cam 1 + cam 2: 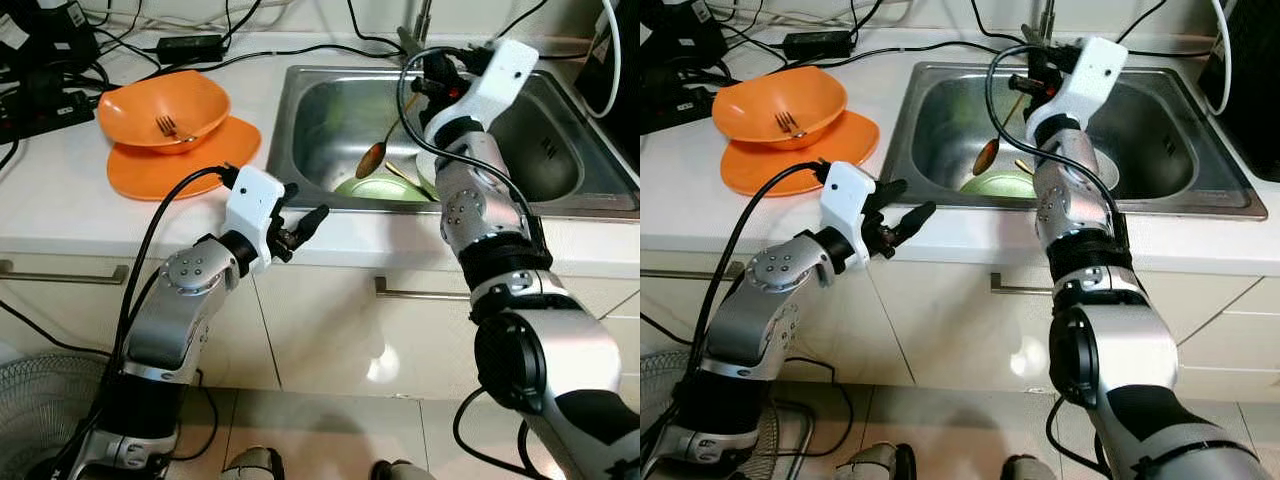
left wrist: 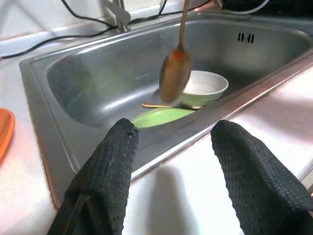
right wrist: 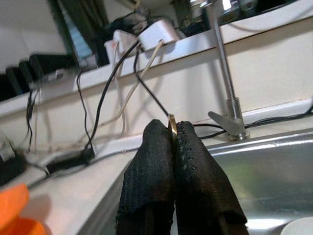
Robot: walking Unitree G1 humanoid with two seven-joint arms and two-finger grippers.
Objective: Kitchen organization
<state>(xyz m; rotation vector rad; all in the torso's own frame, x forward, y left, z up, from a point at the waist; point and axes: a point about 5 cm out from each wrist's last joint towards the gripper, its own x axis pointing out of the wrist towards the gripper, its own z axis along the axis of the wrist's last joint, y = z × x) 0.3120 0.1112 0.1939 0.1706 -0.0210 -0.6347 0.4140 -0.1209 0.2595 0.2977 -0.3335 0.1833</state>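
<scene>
My right gripper [image 1: 420,88] hangs over the steel sink [image 1: 310,90], shut on the thin handle of a gold spoon [image 1: 371,158] whose bowl dangles above the dishes. The right wrist view has the two fingertips [image 3: 156,142] pressed together on that handle. In the sink lie a green plate [image 1: 380,188], a white bowl [image 2: 205,84] and another gold utensil [image 2: 161,105]. My left gripper [image 1: 303,203] is open and holds nothing, over the white counter's front edge just before the sink. An orange bowl [image 1: 165,105] holding a fork [image 1: 166,125] sits on an orange plate [image 1: 180,165] at the left.
A faucet [image 3: 227,98] stands behind the sink. Black cables and a power brick [image 1: 182,45] lie along the back of the counter [image 1: 60,200]. Drawer handles [image 1: 425,294] run below the counter front. A fan grille [image 1: 40,410] stands on the floor at the lower left.
</scene>
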